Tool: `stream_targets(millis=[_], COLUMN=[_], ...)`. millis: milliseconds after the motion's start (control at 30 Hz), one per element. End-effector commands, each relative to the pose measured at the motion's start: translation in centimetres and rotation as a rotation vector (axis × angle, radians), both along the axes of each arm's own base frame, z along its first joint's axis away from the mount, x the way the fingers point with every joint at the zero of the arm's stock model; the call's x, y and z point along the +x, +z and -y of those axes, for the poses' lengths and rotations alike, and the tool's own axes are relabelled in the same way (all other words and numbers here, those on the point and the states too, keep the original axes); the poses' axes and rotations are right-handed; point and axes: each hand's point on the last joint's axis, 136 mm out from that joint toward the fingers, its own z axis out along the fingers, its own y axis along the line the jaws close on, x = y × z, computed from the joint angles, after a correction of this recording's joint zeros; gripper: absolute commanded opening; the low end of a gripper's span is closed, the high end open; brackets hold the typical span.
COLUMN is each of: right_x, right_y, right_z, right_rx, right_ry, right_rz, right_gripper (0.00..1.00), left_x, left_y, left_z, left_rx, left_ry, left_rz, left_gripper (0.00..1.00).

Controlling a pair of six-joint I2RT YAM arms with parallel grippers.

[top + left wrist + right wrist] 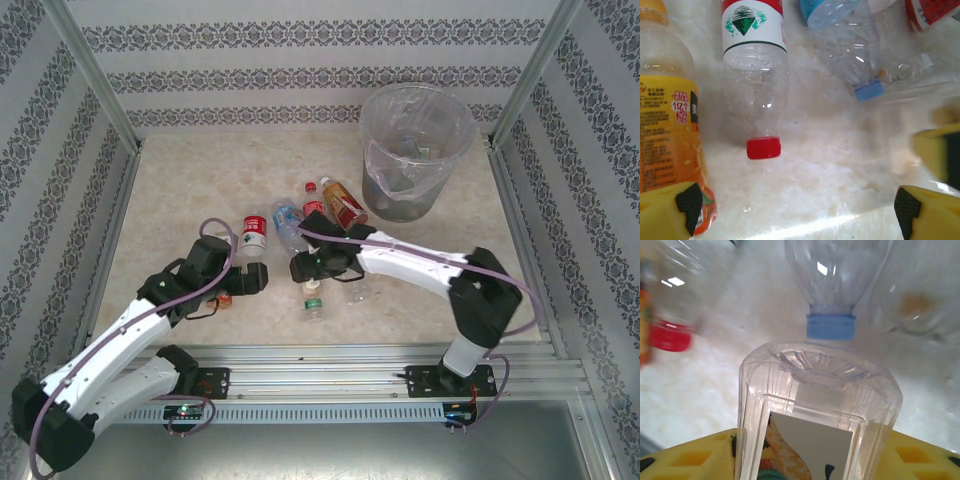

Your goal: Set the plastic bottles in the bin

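Pale marbled table (190, 180), plastic bottles (255, 233) lying on their sides clustered at frame centre, another small bottle (313, 300) apart at lower centre, bin (385, 195) standing upright at upper right

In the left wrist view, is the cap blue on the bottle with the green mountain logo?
No, the cap of that bottle is red.

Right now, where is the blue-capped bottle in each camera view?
Top external: blue-capped bottle, just left of centre, mid-table.
Left wrist: upper right, its blue cap pointing down.
Right wrist: top centre, blue cap down, above a clear bottle.
Shared landmark: the red-capped bottle, to its left every time.
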Motion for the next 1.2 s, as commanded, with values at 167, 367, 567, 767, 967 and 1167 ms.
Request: stream_targets(millis=[167, 367, 567, 767, 967, 1167], right_x=[3.4, 7.9, 13.6, 20.1, 25.2, 26.8], right_y=[13.2, 22.7, 30.0, 32.1, 29.1, 25.6], right_z=[5.1, 10.3, 16.1, 22.1, 26.7, 29.1], right_rx=[0.202, 0.322, 0.438, 0.354, 0.121, -0.060], right_ry=[-0.018, -0.105, -0.243, -0.423, -0.569, -0.616], right_rz=[0.242, 0.408, 0.541, 0.634, 0.646, 0.616], right_gripper=[0.57, 0.57, 0.57, 0.57, 0.57, 0.70], left_x=[5.5, 8.6, 9.9, 10.1, 10.4, 10.7], left_y=[-0.5, -1.9, -3.2, -6.1, -7.9, -9.4], left_z=[2.2, 1.0, 0.0, -0.1, 0.2, -0.2], left_rx=[-0.006, 0.128, 0.240, 0.274, 0.289, 0.314], left_ry=[-0.025, 0.025, 0.044, 0.039, 0.024, 0.029], left_rz=[-0.022, -0.056, -0.097, -0.182, -0.231, -0.265], left_gripper=[0.93, 0.92, 0.92, 0.92, 0.89, 0.83])
